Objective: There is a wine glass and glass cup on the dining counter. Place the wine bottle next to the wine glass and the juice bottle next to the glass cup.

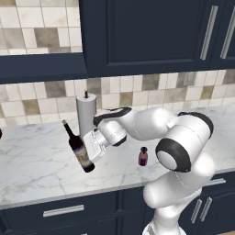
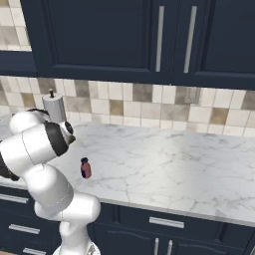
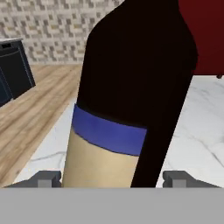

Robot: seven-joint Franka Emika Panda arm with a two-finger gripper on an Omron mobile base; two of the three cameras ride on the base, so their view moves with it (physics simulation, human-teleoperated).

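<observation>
Clearly tilted, neck leaning left: tall dark glass wine bottle (image 1: 81, 152) with tan label, base on white grey-veined marble counter (image 1: 41, 170), between the two-finger gripper (image 1: 88, 149) tips; contact impossible to tell. Tiny pinkish-red juice bottle (image 1: 143, 157) upright nearby.

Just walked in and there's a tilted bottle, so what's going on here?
The white arm's gripper is at the wine bottle, which leans with its neck tipped away from the arm over the marble counter. The hand view shows the fingertips either side of its label, not visibly clamped. The juice bottle stands upright nearby, untouched.
</observation>
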